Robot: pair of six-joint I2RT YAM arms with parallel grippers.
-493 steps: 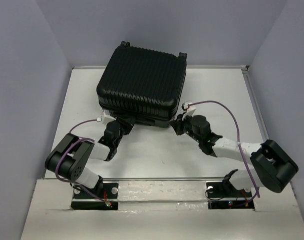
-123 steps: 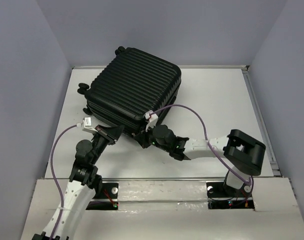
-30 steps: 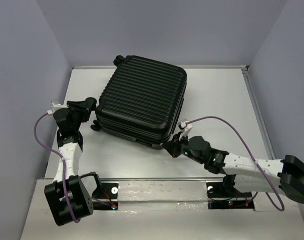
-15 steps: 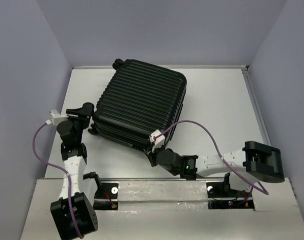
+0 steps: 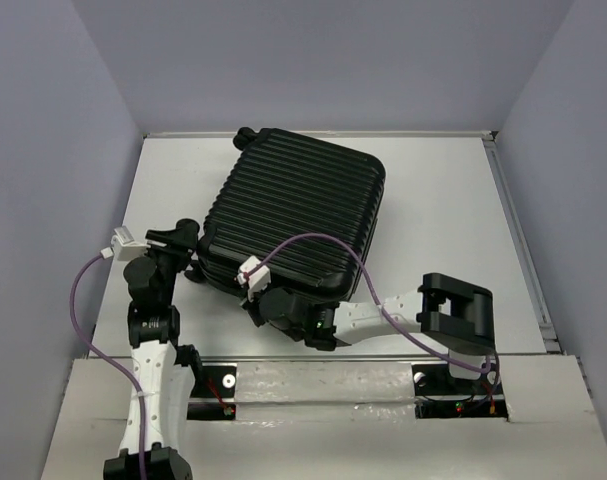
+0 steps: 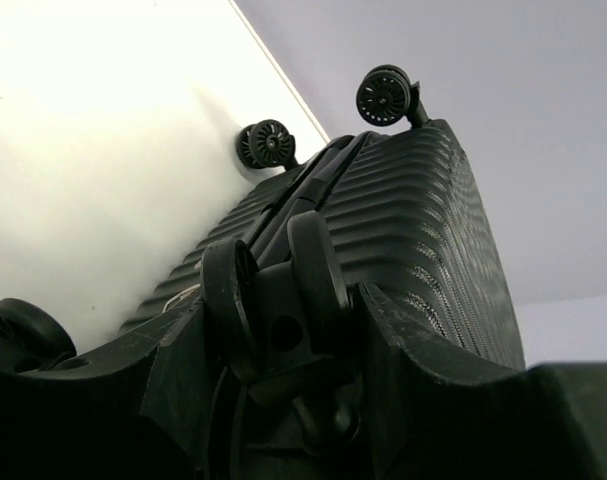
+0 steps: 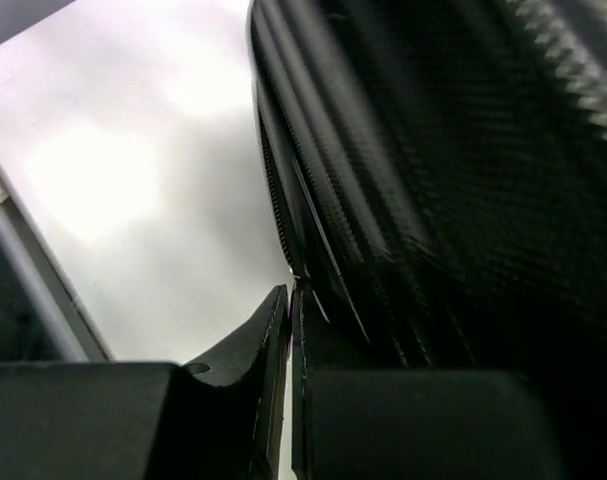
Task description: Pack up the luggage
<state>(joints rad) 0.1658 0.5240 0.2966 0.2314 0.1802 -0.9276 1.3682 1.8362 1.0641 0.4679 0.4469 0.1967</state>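
Note:
The luggage (image 5: 295,205) is a black ribbed hard-shell suitcase lying shut and flat on the white table, turned a little askew. My left gripper (image 5: 186,248) is at its near left corner, shut on one of its small black wheels (image 6: 273,290), with a finger (image 6: 183,370) on each side. Two more wheels (image 6: 385,95) show at the far end. My right gripper (image 5: 257,303) is at the near edge of the luggage (image 7: 463,150). Its fingers (image 7: 253,350) are pressed nearly together on a thin zipper pull at the zipper line (image 7: 283,220).
The white table (image 5: 443,210) has a raised rim at the back and right, and grey-violet walls stand close on three sides. A metal rail (image 5: 313,357) runs along the near edge by the arm bases. Purple cables loop from both wrists.
My right gripper has slid left along the luggage's near edge. The luggage has turned a little, its near edge swinging right. My left gripper has moved nearer with the wheel.

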